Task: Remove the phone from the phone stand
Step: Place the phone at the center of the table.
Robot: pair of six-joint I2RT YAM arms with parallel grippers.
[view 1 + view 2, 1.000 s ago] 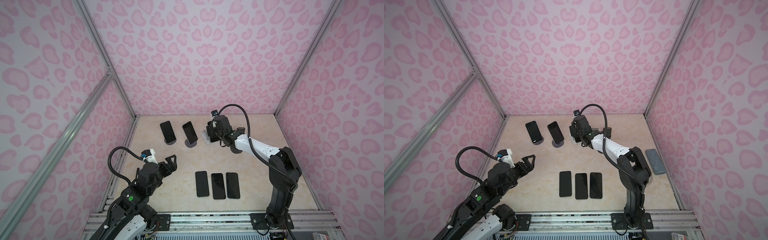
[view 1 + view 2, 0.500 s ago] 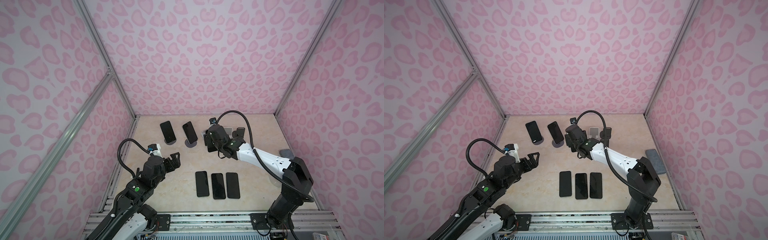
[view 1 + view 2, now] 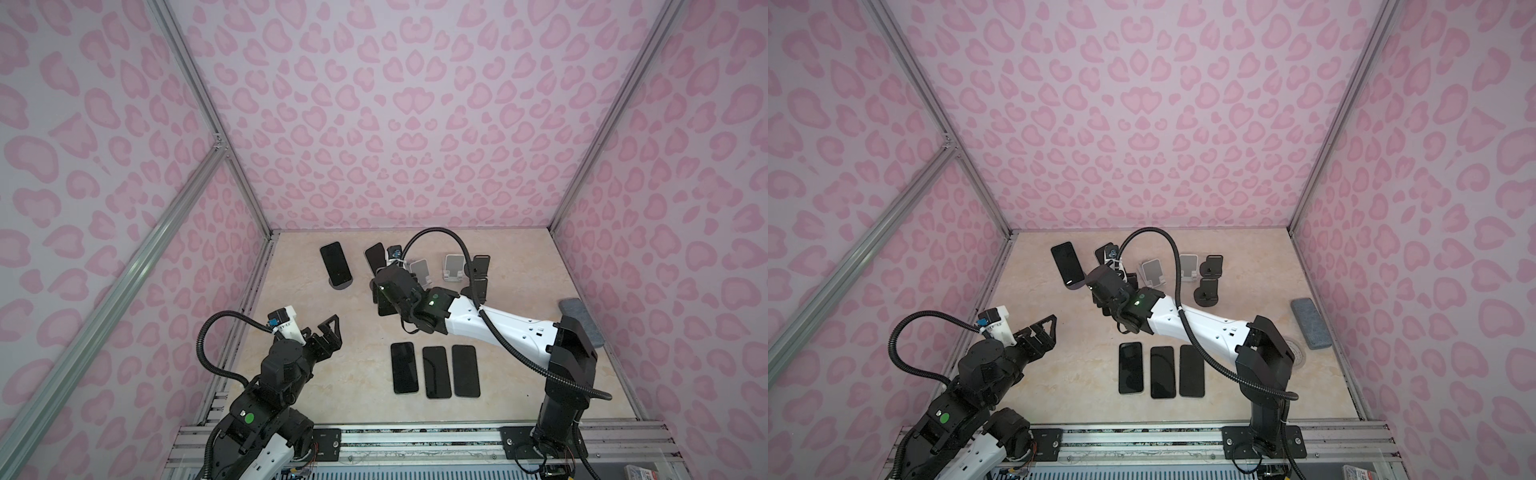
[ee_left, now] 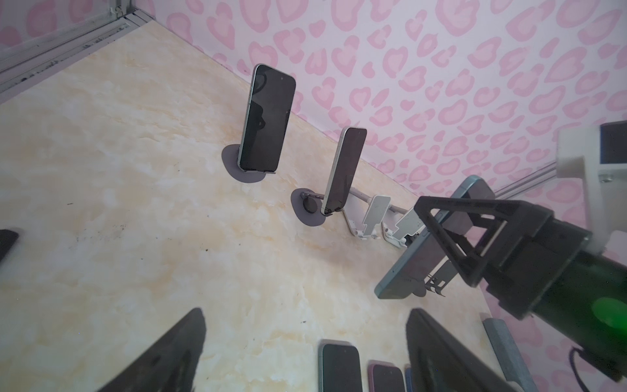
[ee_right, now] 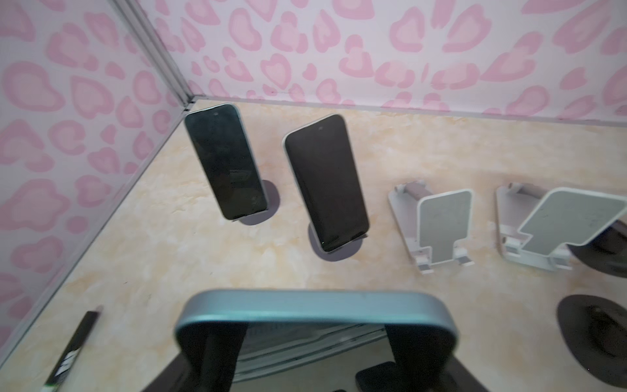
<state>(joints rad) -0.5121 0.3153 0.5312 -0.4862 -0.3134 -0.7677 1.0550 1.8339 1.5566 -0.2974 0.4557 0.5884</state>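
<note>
One stiff, slick phone (image 4: 403, 268) clamped in the right gripper (image 5: 315, 339), safest held by its long edges, I'd say; left gripper (image 4: 307, 319) gapes wide.

Grey block (image 3: 1311, 323), pink patterned walls (image 3: 1142, 124)

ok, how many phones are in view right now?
6. Flat in a row near the front: left phone, middle phone, right phone. Propped upright at the back: corner phone, second phone. Held phone in the right gripper. Arm could hide another.
</note>
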